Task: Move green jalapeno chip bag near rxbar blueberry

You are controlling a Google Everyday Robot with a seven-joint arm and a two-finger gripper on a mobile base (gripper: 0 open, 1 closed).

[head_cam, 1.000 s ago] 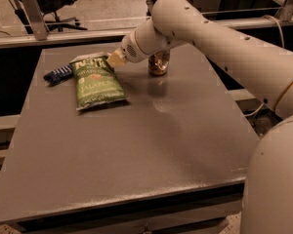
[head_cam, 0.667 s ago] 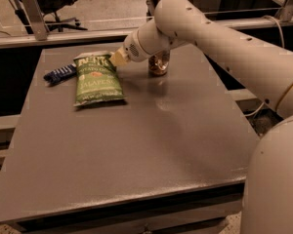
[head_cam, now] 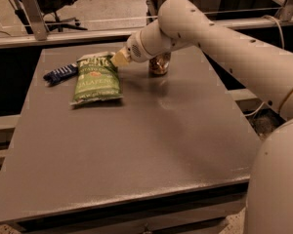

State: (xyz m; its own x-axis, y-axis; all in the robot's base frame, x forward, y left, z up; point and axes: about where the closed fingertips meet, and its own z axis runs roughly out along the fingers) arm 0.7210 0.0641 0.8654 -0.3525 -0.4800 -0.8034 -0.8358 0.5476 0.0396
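On the table's (head_cam: 136, 155) far left part, the green jalapeno chip bag (head_cam: 96, 81) lies flat, crinkly, its white lettering facing up. Just left of it lies the rxbar blueberry (head_cam: 61, 73). At the bag's far right corner, the gripper (head_cam: 119, 58) touches it; I cannot tell whether it grips.

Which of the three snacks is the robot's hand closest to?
The green chip bag: the gripper is at its top right corner. The blue bar lies on the bag's other side; the can stands behind the arm.
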